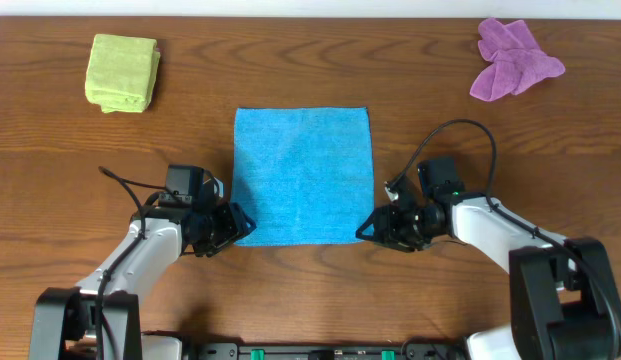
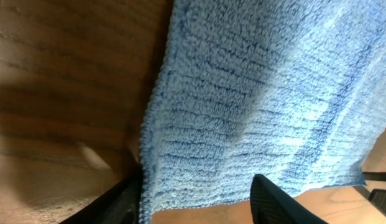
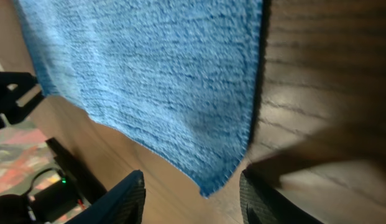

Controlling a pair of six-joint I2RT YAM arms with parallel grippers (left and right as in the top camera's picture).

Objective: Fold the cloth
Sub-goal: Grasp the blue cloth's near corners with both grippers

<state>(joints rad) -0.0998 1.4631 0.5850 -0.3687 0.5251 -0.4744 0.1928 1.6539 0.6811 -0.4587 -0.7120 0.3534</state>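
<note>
Fingers [image 2: 275,200] on your left gripper [image 1: 242,224] stand spread; the near-left corner of the blue square microfibre cloth [image 1: 303,175] lies in the gap, not yet pinched. Right gripper [image 1: 367,228] likewise: fingers [image 3: 125,200] parted, the near-right corner between them, nothing held

Cloth lies flat and unfolded in the middle of the tabletop, its near edge towards you

Step in hand, by my reading: taking hold of the two near corners for the first fold. Fold itself not begun

Next move calls for closing both grippers on the corners together, one finger under the hem, then lifting evenly and carrying the near edge over to the far edge. Uneven lift would skew the fold

Surface: dark wood-grain tabletop [image 1: 70,150], smooth. Folded yellow-green cloth [image 1: 122,73] by the far-left corner, crumpled purple cloth [image 1: 512,58] by the far-right corner, both well apart from the blue one

Room: little shows; dark gear with a small green light off the near edge in the right wrist view
</note>
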